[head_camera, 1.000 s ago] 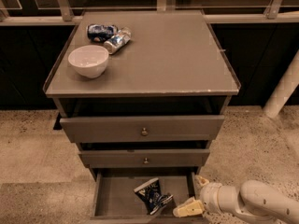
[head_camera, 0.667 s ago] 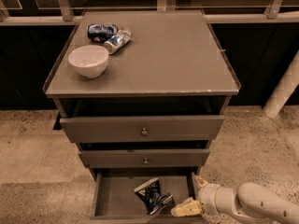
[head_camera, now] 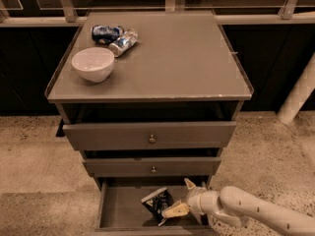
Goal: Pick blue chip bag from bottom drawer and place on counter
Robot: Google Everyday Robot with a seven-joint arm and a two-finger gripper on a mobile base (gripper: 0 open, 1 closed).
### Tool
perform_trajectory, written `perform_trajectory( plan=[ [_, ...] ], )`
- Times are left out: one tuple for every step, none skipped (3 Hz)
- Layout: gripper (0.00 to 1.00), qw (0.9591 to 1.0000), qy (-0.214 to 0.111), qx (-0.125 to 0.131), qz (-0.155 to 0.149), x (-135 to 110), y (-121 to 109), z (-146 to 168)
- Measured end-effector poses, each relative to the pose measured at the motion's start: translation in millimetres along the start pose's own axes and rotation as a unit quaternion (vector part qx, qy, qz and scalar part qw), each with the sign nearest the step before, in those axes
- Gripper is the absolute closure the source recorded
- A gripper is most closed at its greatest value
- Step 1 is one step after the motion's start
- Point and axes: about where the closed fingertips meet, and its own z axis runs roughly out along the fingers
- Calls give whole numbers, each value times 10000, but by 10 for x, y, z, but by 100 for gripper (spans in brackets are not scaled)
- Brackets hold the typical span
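The bottom drawer (head_camera: 122, 209) is standing pulled out at the near foot of the cabinet. It is a shallow grey box with a flat floor. The blue chip bag (head_camera: 155, 202) is lying in it, right of the middle, crumpled, dark and foil-like, with a pale edge and white lettering.

The pincer (head_camera: 181, 196) is reaching into the drawer from the right on a smooth cream-white arm (head_camera: 256, 210). Its two pale fingers (head_camera: 175, 210) are spreading wide and gripping nothing. The lower one appears to be touching the bag's near right edge, and the upper one is pointing up toward the middle drawer (head_camera: 153, 167).

The counter (head_camera: 187, 58) is a flat matte grey square with a slight raised rim. A round white bowl (head_camera: 93, 63) is sitting on it near the left side. Two blue-and-silver cans (head_camera: 106, 33) are lying on their sides just beyond the bowl.
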Motion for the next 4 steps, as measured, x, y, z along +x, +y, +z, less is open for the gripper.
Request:
perform_trajectory(
  plan=[
    [0, 10000, -5, -17, 16, 9, 6, 29],
    [0, 9999, 26, 71, 136, 119, 16, 58],
    [0, 9995, 125, 88, 294, 310, -20, 304],
    [0, 9992, 263, 57, 305, 429, -56, 573]
  ],
)
